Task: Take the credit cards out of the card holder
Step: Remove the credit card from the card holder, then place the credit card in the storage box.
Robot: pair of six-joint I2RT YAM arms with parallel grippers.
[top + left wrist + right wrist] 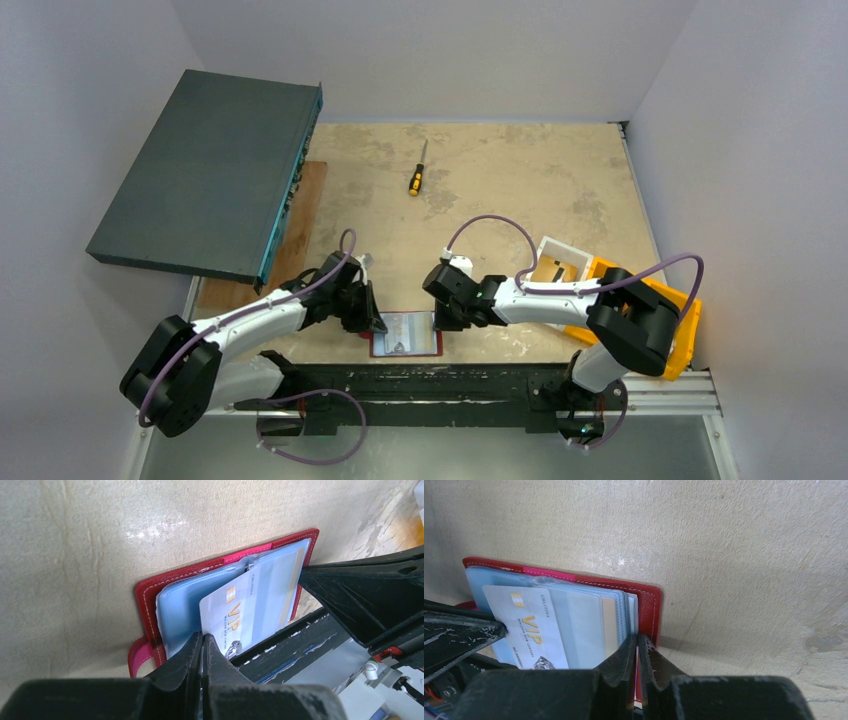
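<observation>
The dark red card holder (405, 350) lies open at the table's near edge, clear sleeves facing up (150, 592) (649, 600). A grey-silver credit card (235, 615) (531, 625) printed "VIP" sticks partway out of the sleeves. My left gripper (202, 638) (374, 321) is shut on that card's corner. A tan-gold card (609, 625) shows as a strip inside the sleeves. My right gripper (638, 639) (441, 320) is shut on the holder's right edge, with red showing between its fingers. The holder's pink side tab (136, 655) pokes out on the left.
A yellow-handled screwdriver (417, 178) lies at the back middle. A dark grey flat box (210, 170) leans over a wooden board (295, 210) on the left. White (560, 262) and orange (668, 325) bins sit behind the right arm. A black rail (420, 382) borders the near edge.
</observation>
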